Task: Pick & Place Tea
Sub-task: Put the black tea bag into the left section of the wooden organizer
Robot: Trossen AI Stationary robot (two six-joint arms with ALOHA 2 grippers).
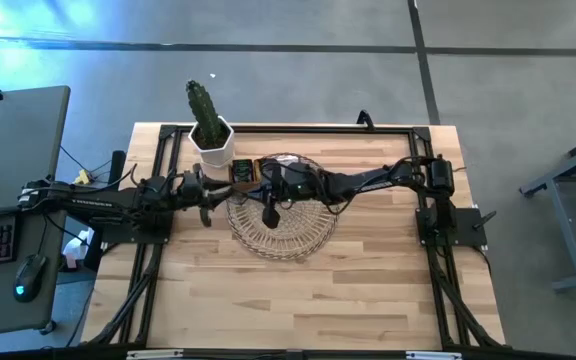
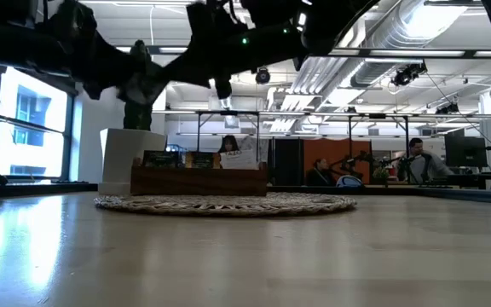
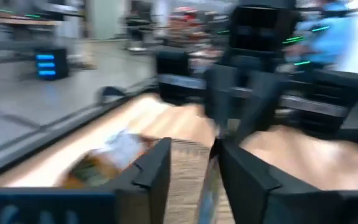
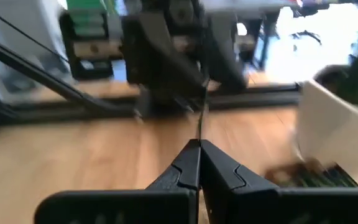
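My right gripper point(image 4: 199, 163) hung above the round wicker mat point(image 1: 280, 218), its jaws pressed together on a thin flat tea sachet point(image 4: 200, 127) held edge-on, so that it showed only as a narrow sliver rising from between my fingertips. Straight ahead of those jaws, close and raised off the tabletop point(image 1: 308, 290) too, was my left gripper point(image 3: 194, 163); its jaws stood narrowly parted, and the same thin sachet point(image 3: 210, 180) sat edge-on in the gap between them, though I could not tell whether those fingers actually touched it. Seen from above, the two sets of jaws met over the mat's left edge, the right arm reaching in across the mat and the left arm coming from the opposite side. Beyond my right jaws and off to one side stood the white planter point(image 1: 212, 144) with its green cactus point(image 1: 201, 104), and just beside it the brown wooden box point(image 2: 199, 180), resting on the far edge of the mat with more sachets point(image 2: 162, 159) standing upright in its compartments. People point(image 2: 416, 159) sat at desks in the room well behind the tabletop.
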